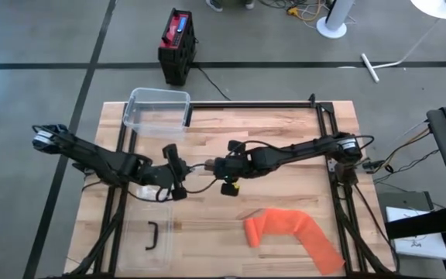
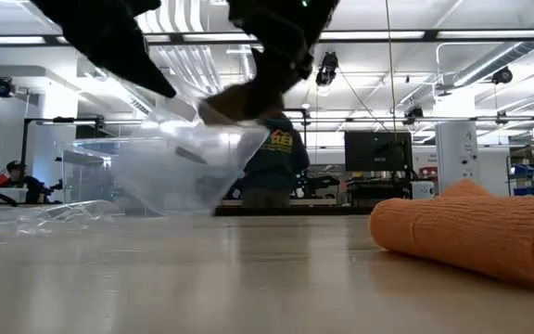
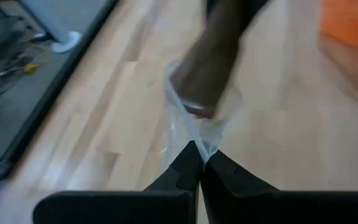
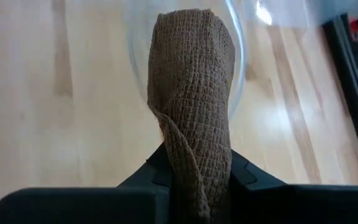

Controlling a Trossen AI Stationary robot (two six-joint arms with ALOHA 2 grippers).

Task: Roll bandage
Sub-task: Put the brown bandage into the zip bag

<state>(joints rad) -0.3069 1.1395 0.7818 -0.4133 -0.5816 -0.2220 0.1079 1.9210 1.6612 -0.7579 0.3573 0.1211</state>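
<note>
Bagging step in hand. Right gripper [image 4: 194, 186] clamped on rolled brown bandage [image 4: 194, 93], mid-table, at mouth of clear bag [image 3: 194, 121]. Left gripper [image 3: 201, 163] pinched shut on bag edge. Orange bandage [image 1: 289, 232] near (untouched). Next: push roll in, keep mouth open.

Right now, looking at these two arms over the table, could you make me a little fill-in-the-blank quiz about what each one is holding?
1. The right gripper has its jaws shut on a rolled ____ bandage.
2. The left gripper pinches the edge of a clear plastic ____.
3. The bandage lying loose on the wooden table is ____ in colour.
4. The clear container stands at the table's far ____ corner in the high view.

Missing words: brown; bag; orange; left
</note>
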